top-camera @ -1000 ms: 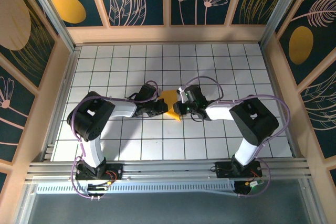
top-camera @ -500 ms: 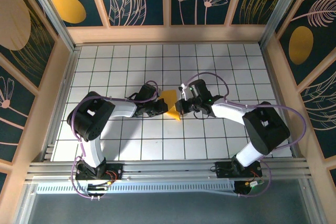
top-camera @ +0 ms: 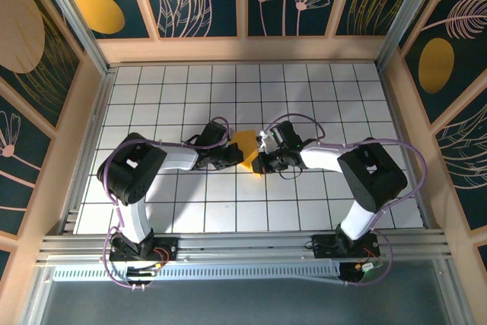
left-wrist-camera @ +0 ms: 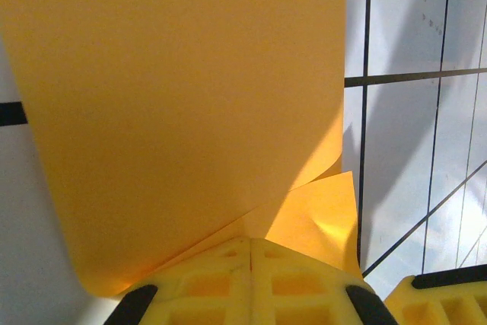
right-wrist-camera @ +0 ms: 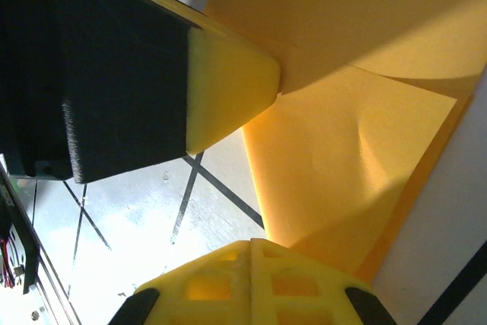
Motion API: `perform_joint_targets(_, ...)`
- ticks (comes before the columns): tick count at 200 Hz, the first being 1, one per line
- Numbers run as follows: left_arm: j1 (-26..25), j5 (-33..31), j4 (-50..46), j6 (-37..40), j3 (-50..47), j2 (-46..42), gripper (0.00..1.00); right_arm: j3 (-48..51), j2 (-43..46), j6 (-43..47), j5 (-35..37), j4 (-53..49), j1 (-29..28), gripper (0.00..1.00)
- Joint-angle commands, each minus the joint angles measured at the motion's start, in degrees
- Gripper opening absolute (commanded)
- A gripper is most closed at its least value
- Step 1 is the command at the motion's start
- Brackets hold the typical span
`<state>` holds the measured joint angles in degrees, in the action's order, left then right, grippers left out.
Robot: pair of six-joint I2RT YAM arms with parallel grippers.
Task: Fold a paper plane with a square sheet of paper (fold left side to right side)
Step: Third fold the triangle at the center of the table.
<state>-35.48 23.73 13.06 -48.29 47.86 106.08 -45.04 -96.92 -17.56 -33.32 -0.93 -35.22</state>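
Count: one yellow-orange sheet of paper [top-camera: 245, 142]; two arms, one pair of fingers each; one white gridded worktop [top-camera: 152, 97].

Left arm reaches in from the left. The left fingers [top-camera: 234, 159] sit at the sheet's left edge, near the centre of the worktop. Left wrist view: the two yellow pads are pressed flat together, seam closed, clenched on the sheet of paper [left-wrist-camera: 190, 112]. The paper rises from the pads in a broad curved sweep, with a second, lower layer showing to its right.

Sheet lies between the two pairs of fingers, part lifted off the grid and bent over, not flat.

Right arm reaches in from the right. The right fingers [top-camera: 259, 162] are at the sheet's lower right edge. Right wrist view: the pads are likewise closed tight, grasping a dented layer of the sheet [right-wrist-camera: 342, 173] that runs down into them. One tip of the left fingers [right-wrist-camera: 228, 89] touches the paper from the upper left.
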Motion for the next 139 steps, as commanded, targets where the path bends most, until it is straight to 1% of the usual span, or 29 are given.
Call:
perform_joint_targets(1, 0.0, -3.4, -4.2, 0.9, -0.3, 2.3, 0.02, -0.4, -1.1, -0.9, -1.3, -0.8, -0.1, 0.00)
perform_joint_targets(91, 0.1, -3.6, -4.6, 0.9, 0.1, 2.8, 0.02, 0.6, 0.1, -0.1, 0.7, -3.4, -0.3, 0.00)
perform_joint_targets(139, 0.1, -3.4, -4.7, 1.1, 0.2, 2.8, 0.02, -0.7, 4.5, -0.8, -0.2, -3.6, -0.4, 0.00)
